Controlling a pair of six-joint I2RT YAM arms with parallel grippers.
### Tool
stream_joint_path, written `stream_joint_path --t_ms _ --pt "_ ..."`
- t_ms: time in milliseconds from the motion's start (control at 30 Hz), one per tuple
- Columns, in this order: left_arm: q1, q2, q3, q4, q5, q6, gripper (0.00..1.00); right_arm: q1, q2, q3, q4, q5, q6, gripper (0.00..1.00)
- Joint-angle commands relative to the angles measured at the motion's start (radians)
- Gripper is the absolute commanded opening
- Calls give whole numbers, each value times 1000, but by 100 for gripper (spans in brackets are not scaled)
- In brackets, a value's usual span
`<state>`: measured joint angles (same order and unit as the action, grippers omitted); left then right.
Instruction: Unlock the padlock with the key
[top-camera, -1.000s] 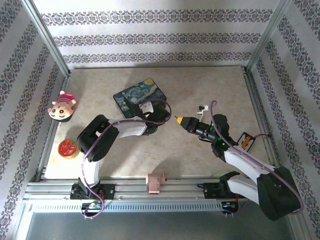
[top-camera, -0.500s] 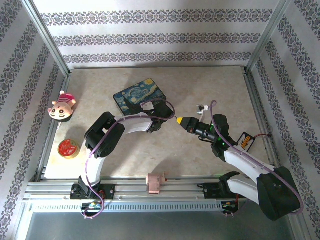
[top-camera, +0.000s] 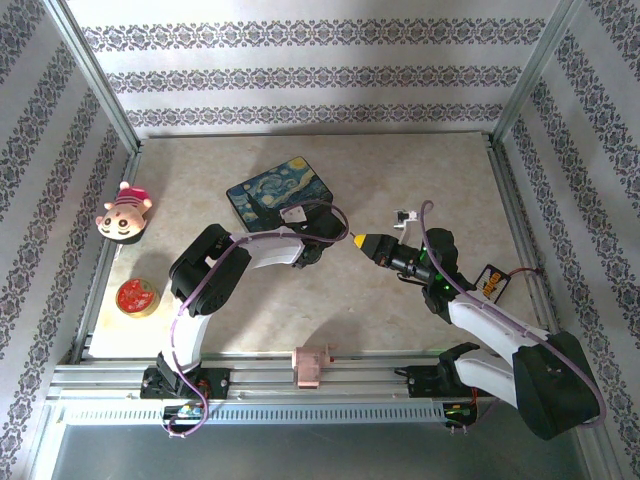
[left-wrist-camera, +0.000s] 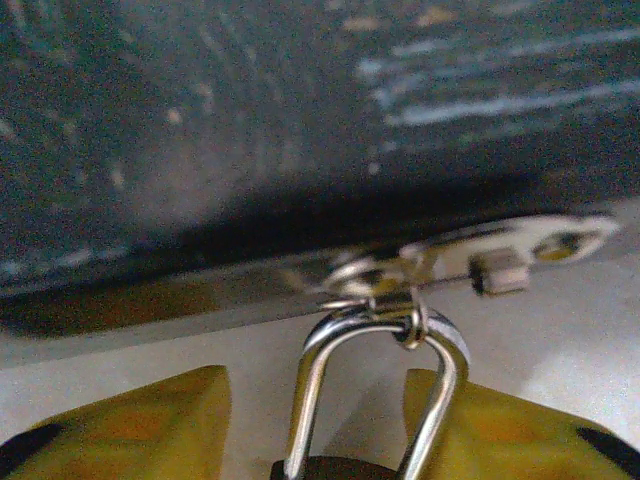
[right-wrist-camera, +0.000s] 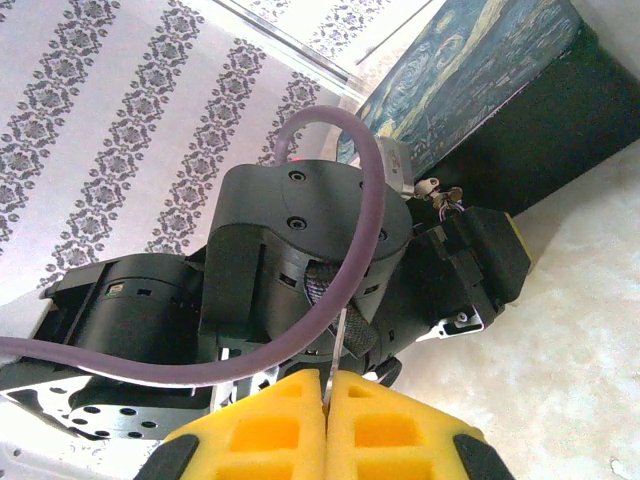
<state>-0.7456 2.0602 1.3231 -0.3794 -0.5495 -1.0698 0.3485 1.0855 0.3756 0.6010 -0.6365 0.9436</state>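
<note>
Yellow left fingers (left-wrist-camera: 130, 420) straddle padlock (left-wrist-camera: 308, 390) (gaps showing); right fingers (right-wrist-camera: 270, 425) pinch key (right-wrist-camera: 340, 342).

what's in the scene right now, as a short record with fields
container: painted box on the table
lock: padlock hanging from the box's clasp
left arm: left gripper open, fingers either side of the padlock
right arm: right gripper shut on a thin metal blade, likely the key, apart from the padlock
aside: plush toy and red tin at the table's left edge
</note>
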Motion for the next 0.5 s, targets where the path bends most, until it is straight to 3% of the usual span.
stream_joint_path --t_ms 0,467 --pt "-14 6 -8 11 0 1 43 -9 2 20 16 -15 -16 0" --pt "-12 -48 -64 94 87 50 14 -4 15 -16 -28 13 -66 0"
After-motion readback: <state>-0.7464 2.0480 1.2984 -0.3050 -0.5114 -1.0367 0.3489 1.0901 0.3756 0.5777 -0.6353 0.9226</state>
